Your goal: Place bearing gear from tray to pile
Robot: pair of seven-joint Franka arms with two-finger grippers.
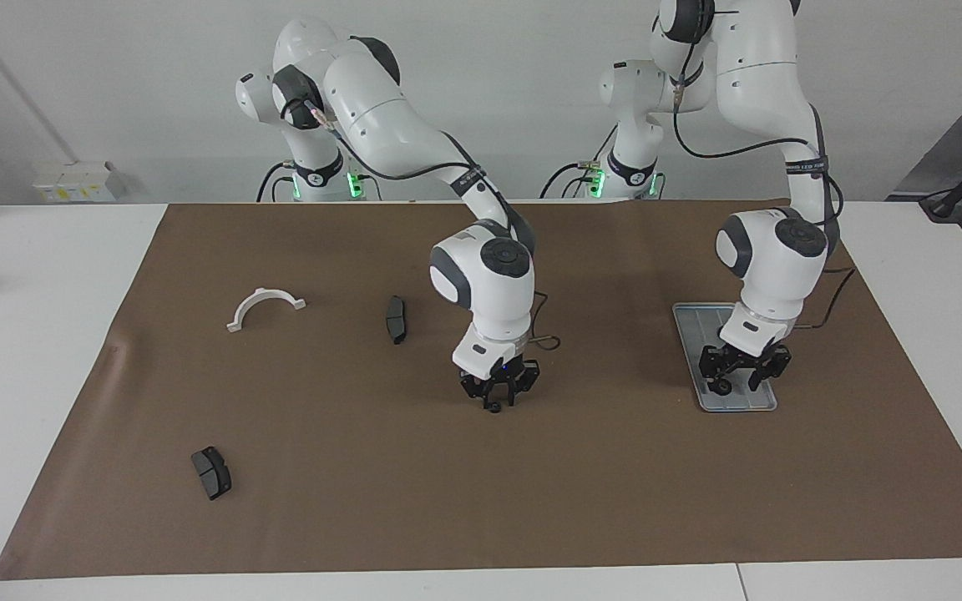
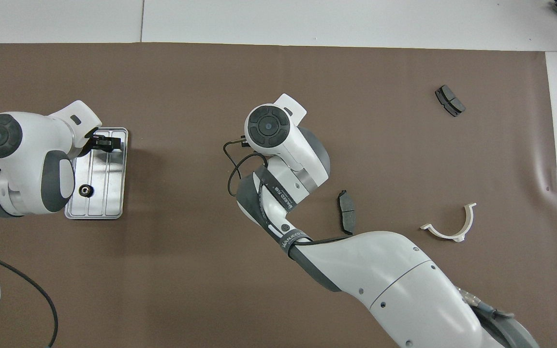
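Right gripper: my right gripper (image 1: 495, 401) is closing on a small black gear (image 1: 493, 408) down on the brown mat (image 1: 615, 501), at the mat's centre.
Left gripper: my left gripper (image 1: 738, 382) is reaching down onto the tray (image 1: 690, 321) beside a second gear (image 1: 723, 388), at the tray's 12 o'clock end in the overhead view; I cannot tell whether it is gripping.
Tray: it is lying at the mat's 9 o'clock in the overhead view, carrying a third gear (image 2: 85, 191) at its 7 o'clock.
Pile: the white bracket (image 1: 264, 307) and one brake pad (image 1: 396, 319) are lying around 3 to 4 o'clock in that view, with the other pad (image 1: 211, 472) at 2 o'clock.
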